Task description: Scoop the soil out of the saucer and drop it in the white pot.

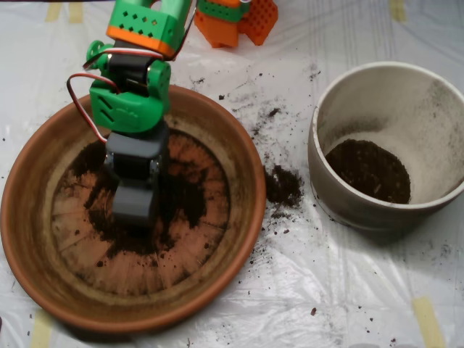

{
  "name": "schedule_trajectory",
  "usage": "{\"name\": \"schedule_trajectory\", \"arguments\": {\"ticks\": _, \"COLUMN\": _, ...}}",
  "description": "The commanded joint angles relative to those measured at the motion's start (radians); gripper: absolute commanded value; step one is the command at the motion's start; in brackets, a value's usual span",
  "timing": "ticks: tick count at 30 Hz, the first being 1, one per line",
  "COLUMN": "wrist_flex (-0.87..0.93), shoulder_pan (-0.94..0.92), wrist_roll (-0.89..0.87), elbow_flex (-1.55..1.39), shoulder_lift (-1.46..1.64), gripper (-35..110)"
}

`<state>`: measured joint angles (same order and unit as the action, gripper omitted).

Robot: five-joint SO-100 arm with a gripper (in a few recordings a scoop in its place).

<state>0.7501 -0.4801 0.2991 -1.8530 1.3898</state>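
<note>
Terracotta saucer (29,217), largest item, sits at left on the plastic-covered surface (326,290). Its ridged floor carries a thin, patchy layer of soil (185,199), darkest around the middle and upper left; lower floor nearly bare.

White pot (391,94) stands to the right of the saucer, apart from it, a strip of surface between the two rims. A dark mound of soil already lies in its bottom.

Green arm (130,94) reaches down from the top edge into the saucer. Orange base parts at top centre.

Grey scoop (135,190) is down on the saucer floor, left of centre, in among the soil. Jaws: the shells are still partly open and closing, but whether they have a load between them I cannot tell.

Spilled clump (283,185) lies on the surface just outside the saucer's right rim, between saucer and pot, with loose grains scattered about.

Key relation, as I judge it: the pot lies directly right of the scoop and slightly higher in the frame. The carry must lift clear of the saucer's right rim, pass over the spill and the gap, then clear the pot's taller near wall before release. Remaining soil lies mostly right of and below the scoop.
</note>
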Motion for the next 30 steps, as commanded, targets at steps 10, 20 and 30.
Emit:
{"name": "schedule_trajectory", "arguments": {"ticks": 10, "wrist_flex": -0.19, "shoulder_pan": -0.035, "wrist_roll": 0.15, "elbow_flex": -0.1, "shoulder_lift": 0.124, "gripper": 0}}
{"name": "schedule_trajectory", "arguments": {"ticks": 20, "wrist_flex": -0.19, "shoulder_pan": -0.11, "wrist_roll": 0.017, "elbow_flex": 0.034, "shoulder_lift": 0.098, "gripper": -1}}
{"name": "schedule_trajectory", "arguments": {"ticks": 30, "wrist_flex": -0.166, "shoulder_pan": -0.02, "wrist_roll": -0.161, "elbow_flex": -0.072, "shoulder_lift": 0.417, "gripper": -1}}
